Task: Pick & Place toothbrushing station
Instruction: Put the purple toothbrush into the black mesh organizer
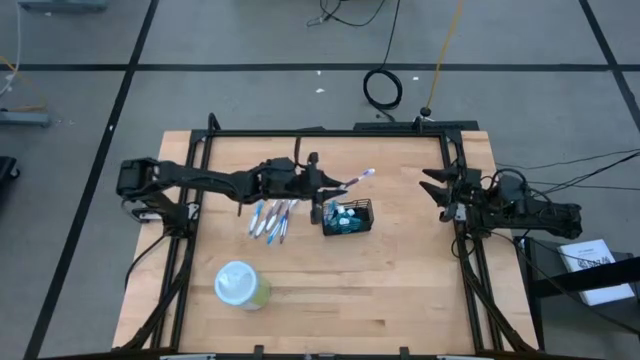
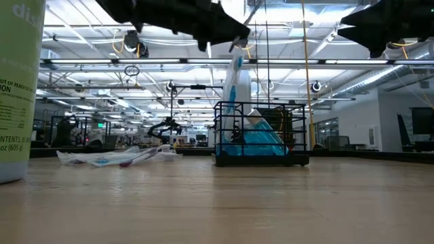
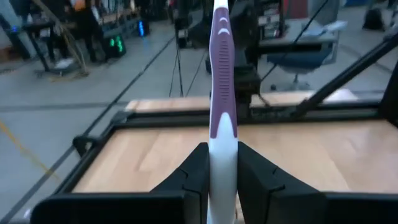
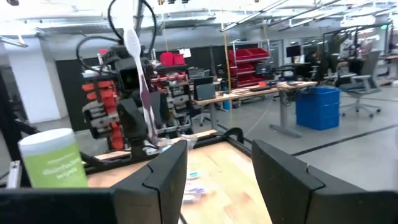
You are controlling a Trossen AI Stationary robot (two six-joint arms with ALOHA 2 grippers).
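The black wire-mesh caddy [image 1: 347, 218] stands on its base near the table's middle, with blue and white items inside; it also shows in the low view [image 2: 261, 134]. My left gripper [image 1: 328, 186] hangs above and just far-left of it, shut on a white-and-purple toothbrush [image 1: 356, 179]. Several loose toothbrushes [image 1: 272, 218] lie flat to the caddy's left. My right gripper [image 1: 434, 190] waits open and empty at the table's right side, above the surface. My left gripper pinches the toothbrush's white handle [image 3: 222, 163] between its two fingers [image 3: 193, 169]. The fingers come about level from the table's left and lie along the brush. The brush sticks out past the fingertips toward the right, lifted clear of the table and caddy.
A round pale-green canister with a whitish lid [image 1: 240, 285] stands near the table's front left; it shows at the low view's left edge [image 2: 13, 88]. A black frame rail [image 1: 330, 132] runs round the table. Bare wood lies right of the caddy.
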